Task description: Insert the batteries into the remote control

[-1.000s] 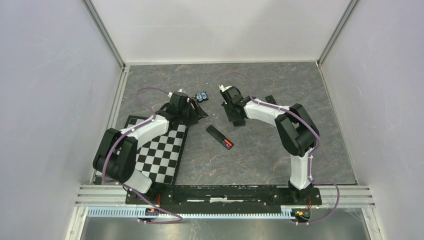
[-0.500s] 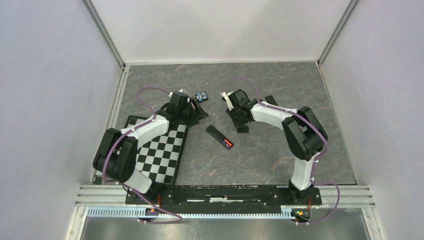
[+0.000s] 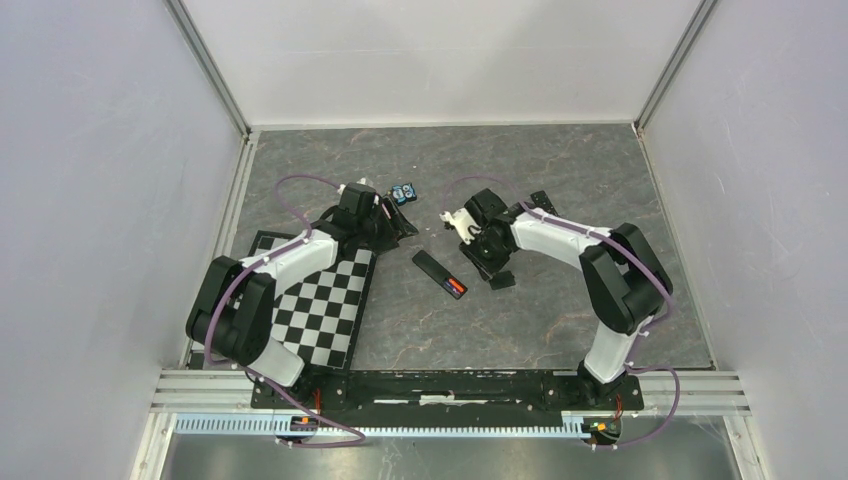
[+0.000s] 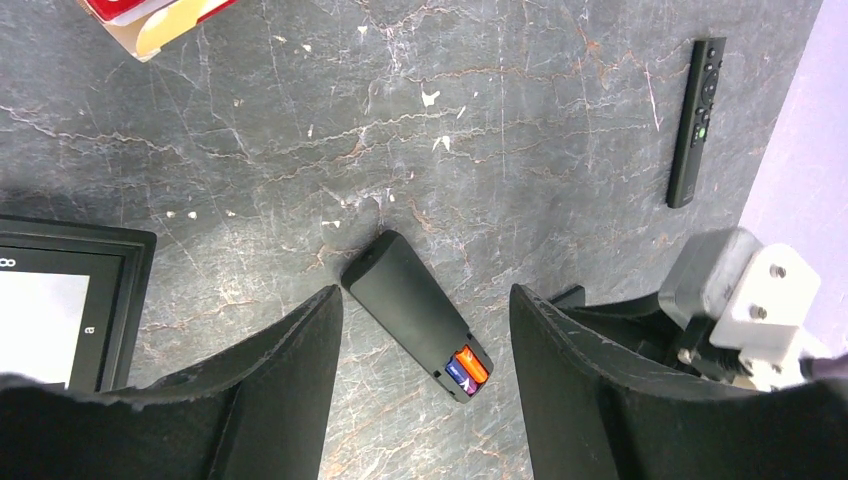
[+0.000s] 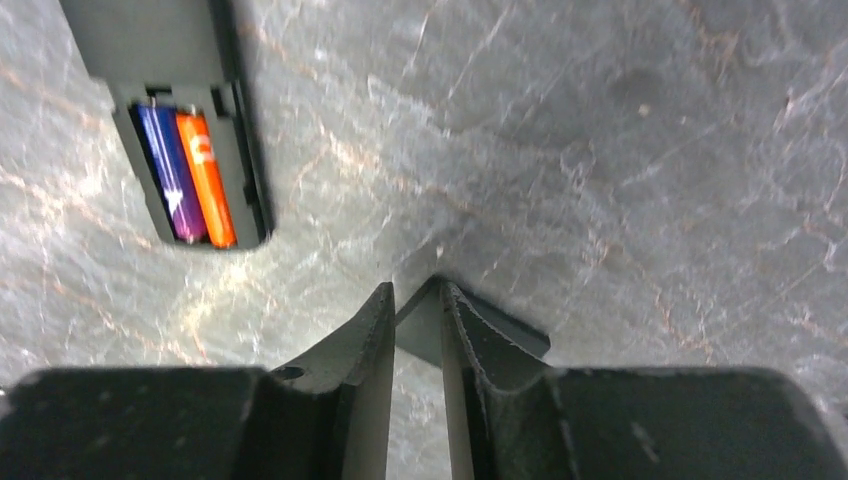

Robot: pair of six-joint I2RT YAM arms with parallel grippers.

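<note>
top view: the remote control lies on the bench between the arms, with the batteries showing at its near end.

left wrist view: the left end effector hangs wide and empty above the remote control.

right wrist view: the right end effector is narrow, pinching the edge of a flat dark cover near the open compartment. both batteries look seated there. loading seems done. next, the cover needs lining up over the compartment and pressing shut.
</note>
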